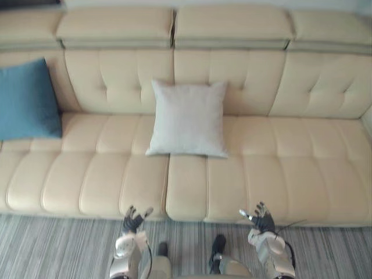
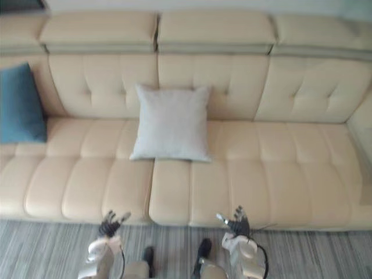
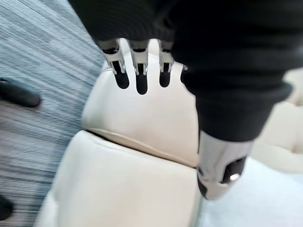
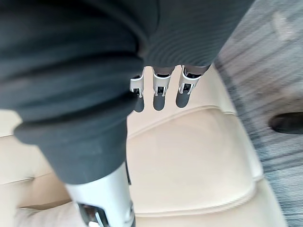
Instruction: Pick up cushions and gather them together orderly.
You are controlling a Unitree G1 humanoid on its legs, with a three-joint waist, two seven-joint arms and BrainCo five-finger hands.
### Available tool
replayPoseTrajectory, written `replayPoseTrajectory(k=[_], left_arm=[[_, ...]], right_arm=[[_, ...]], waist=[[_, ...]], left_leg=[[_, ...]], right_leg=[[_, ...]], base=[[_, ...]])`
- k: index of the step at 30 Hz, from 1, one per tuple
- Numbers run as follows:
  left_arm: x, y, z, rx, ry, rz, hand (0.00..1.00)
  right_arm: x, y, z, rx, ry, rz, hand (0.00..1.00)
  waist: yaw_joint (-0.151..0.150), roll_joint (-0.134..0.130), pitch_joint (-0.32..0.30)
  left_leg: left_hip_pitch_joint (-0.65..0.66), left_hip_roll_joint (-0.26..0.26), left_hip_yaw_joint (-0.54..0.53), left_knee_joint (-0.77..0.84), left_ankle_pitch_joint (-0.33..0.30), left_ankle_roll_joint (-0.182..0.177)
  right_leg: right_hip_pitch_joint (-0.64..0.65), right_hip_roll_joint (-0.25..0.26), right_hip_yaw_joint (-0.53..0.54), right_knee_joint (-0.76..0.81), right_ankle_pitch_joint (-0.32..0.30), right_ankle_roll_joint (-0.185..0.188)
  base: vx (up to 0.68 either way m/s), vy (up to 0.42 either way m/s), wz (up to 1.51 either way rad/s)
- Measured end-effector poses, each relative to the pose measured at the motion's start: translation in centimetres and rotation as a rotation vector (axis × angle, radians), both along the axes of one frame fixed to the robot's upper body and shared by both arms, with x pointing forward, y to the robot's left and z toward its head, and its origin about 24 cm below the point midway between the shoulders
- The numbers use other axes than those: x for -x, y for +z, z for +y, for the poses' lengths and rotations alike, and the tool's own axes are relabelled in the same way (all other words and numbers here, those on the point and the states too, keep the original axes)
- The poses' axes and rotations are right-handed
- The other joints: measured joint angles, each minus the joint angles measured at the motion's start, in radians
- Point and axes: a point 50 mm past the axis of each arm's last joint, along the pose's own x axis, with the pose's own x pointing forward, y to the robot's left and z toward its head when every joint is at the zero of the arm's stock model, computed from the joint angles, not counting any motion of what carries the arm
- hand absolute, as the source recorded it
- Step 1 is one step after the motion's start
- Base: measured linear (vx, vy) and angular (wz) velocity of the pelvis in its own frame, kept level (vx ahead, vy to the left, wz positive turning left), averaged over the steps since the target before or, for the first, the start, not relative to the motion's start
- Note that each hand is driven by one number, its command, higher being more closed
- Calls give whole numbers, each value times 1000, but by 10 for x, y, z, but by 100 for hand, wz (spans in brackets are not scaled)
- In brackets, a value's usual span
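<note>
A pale grey cushion (image 1: 188,118) leans upright against the backrest at the middle of the cream sofa (image 1: 256,174). A blue cushion (image 1: 26,100) leans against the backrest at the sofa's far left end. My left hand (image 1: 133,220) hovers open just before the seat's front edge, below the grey cushion. My right hand (image 1: 261,220) is open too, at the same front edge further right. Both hands hold nothing and are well short of either cushion. In the wrist views the fingers (image 3: 140,71) and fingers (image 4: 161,91) reach straight out over the seat.
A striped grey carpet (image 1: 52,247) lies in front of the sofa. The sofa's right half has bare seat (image 1: 302,151). A sofa arm (image 2: 361,128) rises at the far right.
</note>
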Motion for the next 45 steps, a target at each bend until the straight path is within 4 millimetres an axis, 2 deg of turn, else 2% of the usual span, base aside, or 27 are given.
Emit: replayPoseTrajectory(k=[3,9,10,11,12,13,15,16,17,19,20,21,22,25,26,27,28,29,30,31,33,34,39,42,43,44,45], left_arm=[[22,-13,-4,2,-44,116,0],[19,-14,-5,-8,-81,136,0],[18,-14,-9,-4,-89,134,0],[16,-14,-10,-2,-92,129,0],[15,-14,-11,-3,-95,127,0],[16,-13,-10,-7,-103,127,0],[18,-14,-6,-17,-98,133,0],[18,-14,-4,-20,-91,141,0],[17,-15,-6,-14,-95,145,0],[13,-14,-10,-15,-111,133,0],[10,-14,-17,-3,-123,131,0],[8,-13,-19,-5,-134,127,0],[0,-12,-22,-8,-160,113,0],[-6,-9,-22,-17,-181,95,0],[-9,-8,-22,-21,-186,86,0],[-9,-8,-23,-18,-187,84,0],[-7,-9,-24,-12,-186,90,0],[-4,-10,-23,-10,-180,102,0],[-7,-8,-19,-23,-178,86,0],[-7,-8,-16,-24,-173,87,0],[-2,-9,-17,-9,-161,94,0],[7,-12,-15,-9,-156,121,0],[13,-14,-9,3,-106,133,0],[12,-13,-6,0,-114,133,0],[11,-13,-8,-1,-129,130,0],[10,-12,-8,-9,-146,128,0],[10,-12,-6,-13,-145,128,0]], right_arm=[[12,-11,-1,3,9,78,0],[18,-17,0,-7,7,132,0],[12,-18,3,-10,20,134,0],[10,-17,4,-12,22,129,0],[9,-17,5,-16,24,130,0],[14,-22,6,-23,21,162,0],[15,-24,8,-29,24,179,0],[6,-21,6,-21,32,162,0],[-2,-18,8,-18,40,143,0],[-11,-15,8,-9,47,125,0],[-14,-13,2,8,45,120,0],[-13,-13,2,11,44,127,0],[-15,-13,1,12,46,126,0],[-5,-17,-1,10,28,156,0],[-2,-19,-4,11,16,167,0],[-3,-18,-6,10,7,163,0],[-3,-17,-8,15,-1,160,0],[-6,-16,-9,16,-5,148,0],[3,-19,-6,6,-13,163,0],[11,-22,-6,-1,-25,188,0],[17,-24,-7,0,-30,200,0],[17,-26,0,-24,-32,201,0],[22,-29,11,-61,-24,211,0],[7,-24,15,-63,3,175,0],[8,-25,14,-59,4,178,0],[9,-26,14,-60,5,190,0],[9,-26,14,-61,7,191,0]], waist=[[-1,-7,-22],[-21,-4,-6],[-13,18,2],[-18,18,7],[-20,11,5],[-26,2,-4],[-26,-18,-13],[-17,-20,-8],[-13,-4,-4],[-10,1,6],[-12,27,14],[-15,33,18],[-18,25,49],[-24,4,81],[-28,-10,91],[-16,14,85],[-6,32,84],[1,39,82],[-1,18,88],[5,13,93],[11,29,78],[13,34,74],[15,28,73],[10,23,75],[6,33,80],[4,17,83],[5,12,84]], left_leg=[[38,0,31,3,-16,-3],[64,3,108,65,-45,6],[62,25,144,51,-42,25],[61,24,153,52,-42,24],[63,19,161,51,-39,23],[75,12,164,54,-31,21],[77,-1,175,65,-29,17],[35,7,198,108,-14,30],[5,20,202,144,1,53],[-39,11,209,103,38,73],[-33,29,216,63,53,57],[-33,30,216,56,63,43],[-24,36,217,53,71,28],[4,37,208,53,70,26],[16,26,152,40,53,15],[31,8,63,6,-15,4],[16,19,51,2,-23,21],[6,30,51,18,-30,38],[13,-24,26,30,-46,48],[7,-58,-53,84,-72,41],[-7,-97,-146,105,-101,57],[-3,-117,-160,105,-117,84],[57,-89,-31,110,-126,99],[82,-60,28,133,-125,100],[109,-54,33,125,-125,99],[137,-62,78,113,-125,99],[144,-65,87,110,-125,99]], right_leg=[[29,7,41,-28,18,5],[-2,9,82,60,35,10],[-19,3,92,71,40,38],[-42,-10,62,158,-17,14],[-90,-55,-6,389,-150,-29],[-77,-139,-99,625,-266,-14],[-54,-186,-144,636,-287,-10],[-53,-149,-186,552,-276,-36],[-30,-121,-180,468,-254,-58],[-1,-66,-138,265,-202,-50],[5,-18,-123,174,-150,-50],[11,-7,-118,142,-131,-50],[45,12,-105,66,-88,-53],[73,21,-68,10,-71,-45],[66,27,-38,2,-72,-37],[57,65,10,-32,-76,-26],[65,74,24,-31,-82,-26],[13,71,7,132,-126,-62],[-7,32,13,274,-200,-30],[20,34,59,233,-245,-25],[-2,59,122,216,-234,-28],[-27,81,175,223,-222,-34],[-83,144,292,296,-205,-37],[-140,135,126,379,-184,-12],[-131,83,-75,377,-221,-64],[-125,13,-243,388,-249,-98],[-125,-1,-280,374,-244,-98]], base=[[67,62,-40],[11,42,-35],[-86,56,-43],[-105,35,-37],[-15,-14,-7],[9,-45,-5],[36,-95,-33],[-27,-127,-78],[-120,-171,-105],[-142,-124,-81],[-137,-68,-60],[-199,-53,-56],[-134,-24,-28],[-219,25,-34],[-232,22,-90],[-174,17,-108],[-97,51,-115],[25,75,-82],[30,69,-90],[37,56,-68],[17,51,-105],[87,41,-125],[165,16,-131],[130,-45,-118],[173,-83,-110],[182,-77,-91],[213,-74,-89]])
